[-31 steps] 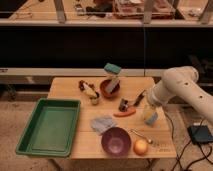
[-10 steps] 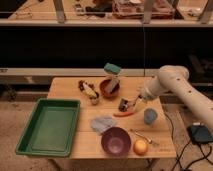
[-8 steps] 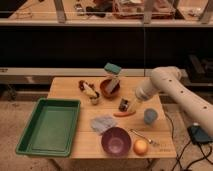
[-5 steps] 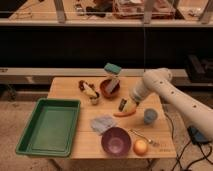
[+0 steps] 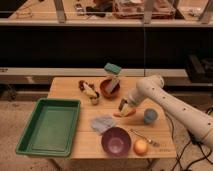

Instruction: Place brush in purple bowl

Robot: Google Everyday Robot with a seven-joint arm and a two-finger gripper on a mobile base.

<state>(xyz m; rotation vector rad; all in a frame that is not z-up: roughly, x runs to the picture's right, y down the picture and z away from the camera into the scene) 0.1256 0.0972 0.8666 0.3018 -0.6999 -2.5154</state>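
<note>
The gripper hung low over the middle of the table, fingers spread wide and holding nothing, just above the orange stick. The brush did not show plainly. It seemed to lie under the gripper and wrist, right beside that stick, so its exact lie could not be told. The purple bowl stood near the front edge, apart from the gripper, with a grey cloth to its left and an orange fruit just beside it on the right.

3 risks looked likely.

1. With stick and brush so close together, the spread fingers could close on the orange stick, or on both at once.
2. A slim handle lying flat gives little to pinch — a descent slightly off could push the brush away or let it twist out during the lift.
3. On the way to the bowl the arm could knock the grey cup or the thin spoon — and a release too near the rim could leave the brush tipping out onto the table.
</note>
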